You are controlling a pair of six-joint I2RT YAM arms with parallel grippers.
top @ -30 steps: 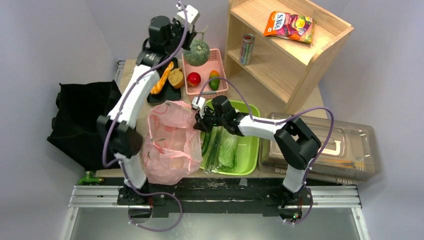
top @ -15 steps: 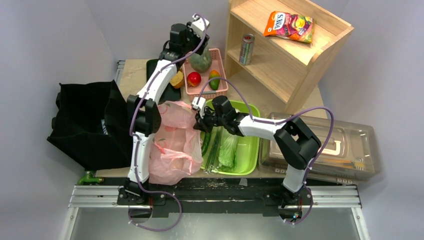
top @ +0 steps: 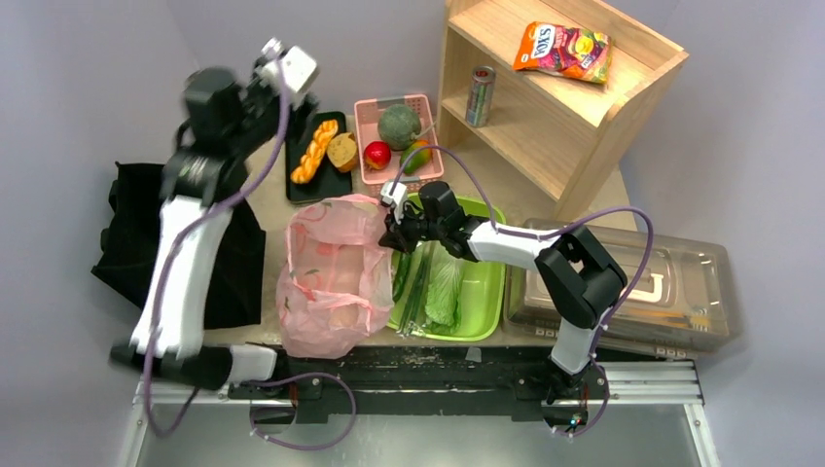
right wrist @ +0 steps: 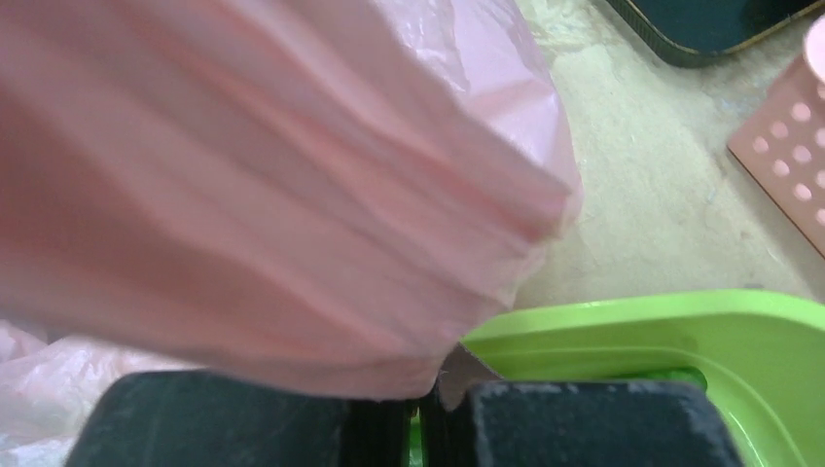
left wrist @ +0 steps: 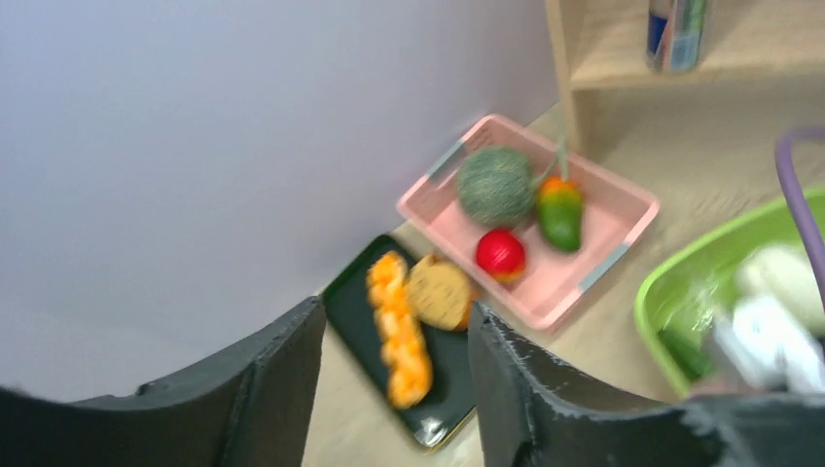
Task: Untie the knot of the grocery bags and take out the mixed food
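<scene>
The pink grocery bag lies open on the table, and no knot shows. My right gripper is shut on the bag's right rim; the right wrist view shows pink plastic pinched between the fingers. My left gripper is raised at the far left, open and empty. The dark green melon, red fruit and orange-green fruit sit in the pink basket. Braided bread and round bread lie on a black tray. Cabbage, cucumber and stalks lie in the green tub.
A wooden shelf at the back right holds a striped can and a snack packet. A clear plastic box stands to the right of the tub. A black cloth bag hangs off the table's left edge.
My left gripper carried the melon to the pink basket, let it go there, and swung up and to the left. My right gripper kept its hold on the bag.
</scene>
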